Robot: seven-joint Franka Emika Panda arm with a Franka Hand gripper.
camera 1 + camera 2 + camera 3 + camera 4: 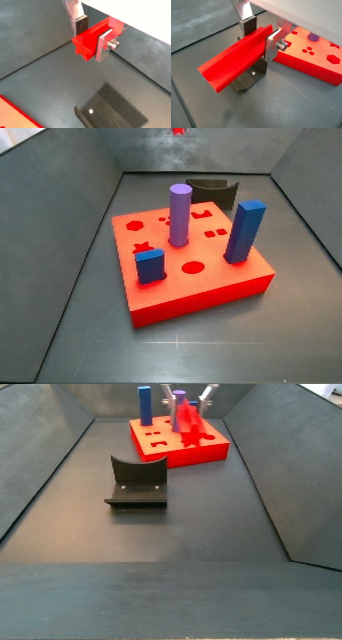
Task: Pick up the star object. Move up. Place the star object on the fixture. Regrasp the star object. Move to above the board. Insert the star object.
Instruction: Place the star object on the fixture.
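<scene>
Two silver fingers of the claw (259,36) clamp the long red star-section bar (234,62) aloft over the dark L-shaped fixture (248,80); an off-centre release could tip it onto the grey desk (304,105).

The star object (234,62) is a long red bar with a star-shaped cross-section. It is held off the tabletop between the jaws of the gripper (260,33), and in both wrist views it slants away from them. The fixture (138,482) stands dark and L-shaped on the tabletop. The red board (201,278) carries upright blue and purple pegs.
</scene>
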